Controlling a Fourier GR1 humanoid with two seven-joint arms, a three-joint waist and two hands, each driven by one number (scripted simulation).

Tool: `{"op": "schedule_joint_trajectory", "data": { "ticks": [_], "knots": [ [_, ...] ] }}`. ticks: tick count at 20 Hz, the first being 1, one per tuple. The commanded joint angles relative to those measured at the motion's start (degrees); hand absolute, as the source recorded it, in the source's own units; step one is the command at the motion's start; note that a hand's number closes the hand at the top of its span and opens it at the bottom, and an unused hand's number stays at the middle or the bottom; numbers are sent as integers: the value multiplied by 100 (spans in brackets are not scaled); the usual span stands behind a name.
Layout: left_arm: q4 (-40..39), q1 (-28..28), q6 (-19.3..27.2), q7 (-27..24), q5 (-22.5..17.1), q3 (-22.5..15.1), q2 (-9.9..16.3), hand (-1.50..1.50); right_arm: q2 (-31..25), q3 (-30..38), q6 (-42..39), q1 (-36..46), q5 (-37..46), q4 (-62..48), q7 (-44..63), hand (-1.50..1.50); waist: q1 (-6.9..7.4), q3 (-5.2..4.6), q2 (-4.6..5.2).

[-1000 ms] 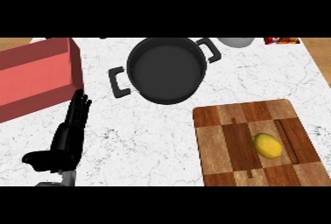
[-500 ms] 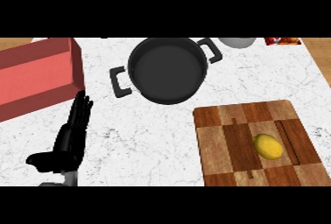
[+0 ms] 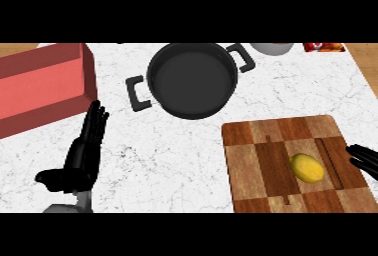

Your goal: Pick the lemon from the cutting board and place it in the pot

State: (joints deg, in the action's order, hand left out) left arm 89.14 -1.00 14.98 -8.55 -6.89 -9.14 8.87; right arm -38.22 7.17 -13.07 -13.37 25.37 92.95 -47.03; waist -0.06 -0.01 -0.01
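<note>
The lemon (image 3: pixel 307 167) lay on the cutting board (image 3: pixel 260 165), the right hand (image 3: pixel 363 159) just beside it, fingers seemingly extended and nothing held, though mostly cut off. A sideways nudge could have rolled it away from the pot (image 3: pixel 193 80).

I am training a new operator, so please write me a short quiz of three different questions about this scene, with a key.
1. True or false: the lemon already lies inside the black pot.
2. Multiple choice: which hand shows at the right edge, beside the cutting board? A) the left hand B) the right hand C) neither
3. Fill the gap: the left hand rests open on the counter, below the ____ box.

Key
1. False: it lies on the cutting board, and the pot holds nothing.
2. B: only its fingers show, not touching the lemon.
3. red
</note>
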Motion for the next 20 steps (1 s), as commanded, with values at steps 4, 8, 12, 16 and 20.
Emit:
{"op": "schedule_joint_trajectory", "data": {
  "ticks": [4, 8, 12, 16, 20],
  "knots": [
    [273, 268, -171, 83, 55, -10, 18, 0, 105, -141, 137, 341, 975, -629, 373, -150, 30, 3, 4],
    [0, -89, -32, 148, 239, 74, -243, 0, 434, -287, -180, 526, 1162, -507, 598, -150, 2, 1, 3],
    [195, 29, -274, 195, 200, 212, -196, 0, 688, -257, -170, 264, 1426, -194, 580, -150, -11, 0, -3],
    [-62, -67, -428, 128, 233, 350, -226, 0, 943, -282, 104, 671, 1793, -862, 338, -150, 2, 1, 1],
    [-29, -353, -596, 408, 90, 666, -49, 0, 1216, -449, 268, 744, 2098, -882, 542, -150, -5, 1, 1]
  ]
}}
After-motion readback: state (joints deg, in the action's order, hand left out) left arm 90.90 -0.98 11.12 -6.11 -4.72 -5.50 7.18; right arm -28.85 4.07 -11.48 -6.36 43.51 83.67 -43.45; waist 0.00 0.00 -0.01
